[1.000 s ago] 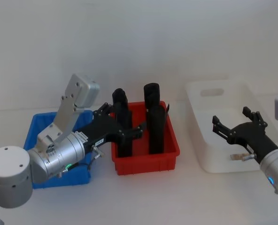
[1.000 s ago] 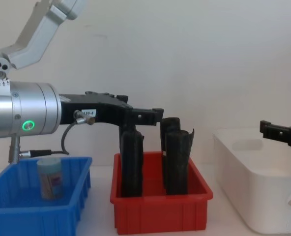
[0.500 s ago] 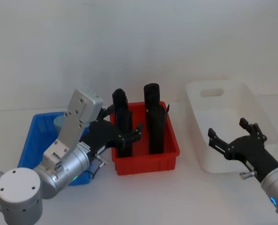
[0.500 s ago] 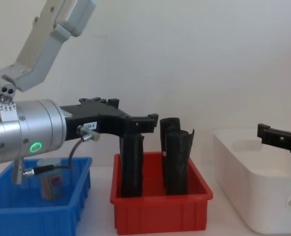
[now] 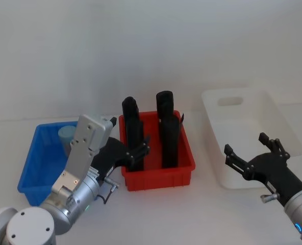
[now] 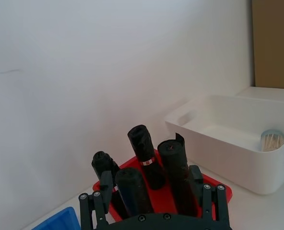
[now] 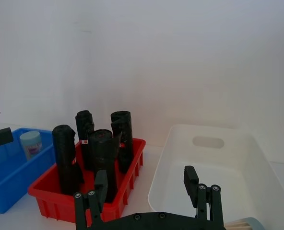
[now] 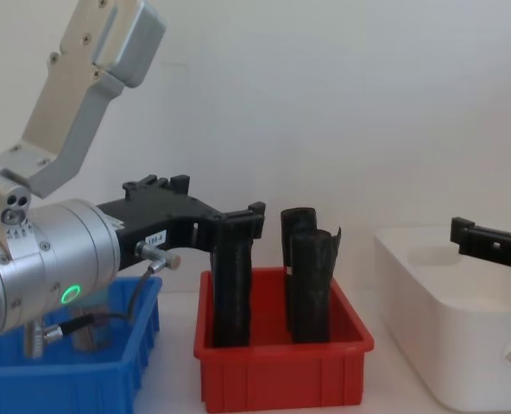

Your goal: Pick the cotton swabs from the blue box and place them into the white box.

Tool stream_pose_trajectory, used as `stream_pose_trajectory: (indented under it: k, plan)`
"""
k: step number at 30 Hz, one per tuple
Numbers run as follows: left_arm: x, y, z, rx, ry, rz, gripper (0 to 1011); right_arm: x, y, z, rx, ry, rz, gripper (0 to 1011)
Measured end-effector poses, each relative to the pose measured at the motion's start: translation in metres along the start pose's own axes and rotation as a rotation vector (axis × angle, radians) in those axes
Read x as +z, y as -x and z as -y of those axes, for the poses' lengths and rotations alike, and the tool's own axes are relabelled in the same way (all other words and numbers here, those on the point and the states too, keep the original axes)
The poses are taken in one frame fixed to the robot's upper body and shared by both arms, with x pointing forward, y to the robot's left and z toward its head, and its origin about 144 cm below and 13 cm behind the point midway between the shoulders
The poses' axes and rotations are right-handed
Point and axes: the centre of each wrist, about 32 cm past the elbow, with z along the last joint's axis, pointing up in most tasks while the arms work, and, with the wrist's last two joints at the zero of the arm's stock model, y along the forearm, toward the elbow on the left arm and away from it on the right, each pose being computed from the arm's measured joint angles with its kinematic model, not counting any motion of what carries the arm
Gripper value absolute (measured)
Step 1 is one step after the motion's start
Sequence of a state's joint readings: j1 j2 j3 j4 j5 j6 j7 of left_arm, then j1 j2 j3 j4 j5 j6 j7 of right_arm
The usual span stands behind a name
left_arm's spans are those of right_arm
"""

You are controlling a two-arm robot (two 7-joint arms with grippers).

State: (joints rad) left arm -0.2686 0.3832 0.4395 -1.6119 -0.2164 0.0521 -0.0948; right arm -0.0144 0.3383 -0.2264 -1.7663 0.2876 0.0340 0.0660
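One cotton swabs jar [image 5: 67, 137] with a pale blue lid stands at the back of the blue box [image 5: 34, 176]; the right wrist view shows the jar [image 7: 31, 144] in the blue box [image 7: 6, 178] too. Another jar [image 6: 271, 141] sits inside the white box [image 6: 218, 143], and its lid [image 7: 245, 224] peeks in at the right wrist view's edge. My left gripper [image 5: 129, 133] is open and empty, held between the blue box and the red bin. In front of the white box [image 5: 273, 115], my right gripper [image 5: 245, 144] hangs open and empty.
A red bin [image 5: 158, 176] with several tall black rolls [image 5: 166, 127] stands between the two boxes, close to my left gripper's fingers. A pale wall runs behind the table. Bare table lies in front of the bins.
My left arm has turned a little, uncovering the jar in the blue box. My right gripper has pulled back toward me.
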Motion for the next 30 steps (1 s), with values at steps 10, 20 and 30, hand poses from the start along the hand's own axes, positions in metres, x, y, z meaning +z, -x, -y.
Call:
stream_pose_trajectory:
  k: [10, 20, 30]
  plan:
    - [-0.0054, 0.0118, -0.006, 0.056, 0.021, 0.003, 1004, 0.0002, 0.0001, 0.0, 0.0, -0.001, -0.001, 1001]
    - [-0.0058, 0.0124, -0.0064, 0.06, 0.023, 0.004, 1004, 0.0002, 0.0001, 0.0, 0.0, -0.001, -0.001, 1002]
    - [-0.0058, 0.0122, -0.0064, 0.061, 0.023, 0.003, 1004, 0.0001, 0.0001, 0.0, 0.0, -0.001, 0.0, 1001]
